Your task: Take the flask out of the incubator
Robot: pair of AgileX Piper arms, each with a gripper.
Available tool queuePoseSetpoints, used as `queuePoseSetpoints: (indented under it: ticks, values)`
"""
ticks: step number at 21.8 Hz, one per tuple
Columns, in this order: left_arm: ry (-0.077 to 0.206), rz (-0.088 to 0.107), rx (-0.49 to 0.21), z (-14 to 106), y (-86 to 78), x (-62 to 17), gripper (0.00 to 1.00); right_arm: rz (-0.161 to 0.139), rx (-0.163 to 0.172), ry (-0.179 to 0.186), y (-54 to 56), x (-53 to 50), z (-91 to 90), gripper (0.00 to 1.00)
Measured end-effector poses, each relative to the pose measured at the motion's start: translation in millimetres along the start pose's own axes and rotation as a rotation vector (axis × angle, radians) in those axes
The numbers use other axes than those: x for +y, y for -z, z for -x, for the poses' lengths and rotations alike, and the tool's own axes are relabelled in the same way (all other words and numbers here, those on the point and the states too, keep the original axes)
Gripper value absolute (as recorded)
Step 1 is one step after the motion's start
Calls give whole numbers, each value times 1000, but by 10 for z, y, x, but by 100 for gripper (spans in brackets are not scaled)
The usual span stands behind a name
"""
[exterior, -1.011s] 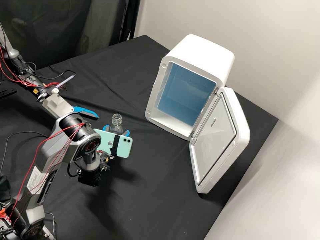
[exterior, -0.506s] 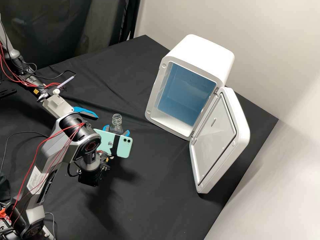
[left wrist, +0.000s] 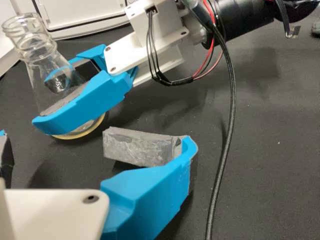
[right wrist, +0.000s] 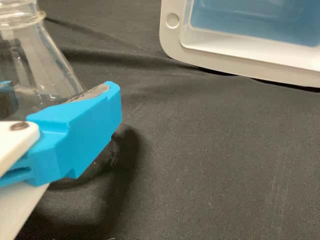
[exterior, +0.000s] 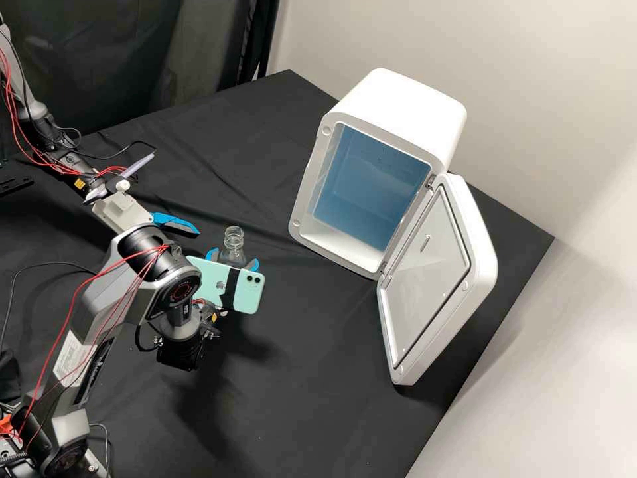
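A clear glass flask (exterior: 231, 243) stands upright on the black bench, out in front of the white incubator (exterior: 398, 113). The incubator's door (exterior: 431, 272) hangs open and its blue inside holds nothing. My right gripper (exterior: 232, 261) is shut on the flask (right wrist: 35, 60) low on its cone, one blue finger (right wrist: 75, 130) against the glass. The flask (left wrist: 42, 65) rests with its base on the cloth, a finger of the right gripper (left wrist: 82, 102) on each side. My left gripper (exterior: 174, 226) stands open just left of the flask, its grey pad (left wrist: 140, 147) bare.
The open door reaches toward the bench's right edge (exterior: 504, 318). Red wires (exterior: 40, 153) and black cables (left wrist: 225, 150) trail from the arms at the left. A mint-green phone sits on the right wrist. Bare black cloth lies between flask and incubator.
The left arm has shifted slightly to the right, toward the flask. The right gripper and the flask have stayed put.
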Motion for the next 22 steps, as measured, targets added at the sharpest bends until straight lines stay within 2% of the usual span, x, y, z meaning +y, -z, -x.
queuePoseSetpoints:
  ticks: [16,22]
  values:
    - [-3,2,5,0,18,9,100,-1,-3,-2,-8,5,4,0]
    - [-13,-1,5,-15,21,39,100,-1,-3,-2,-8,5,4,0]
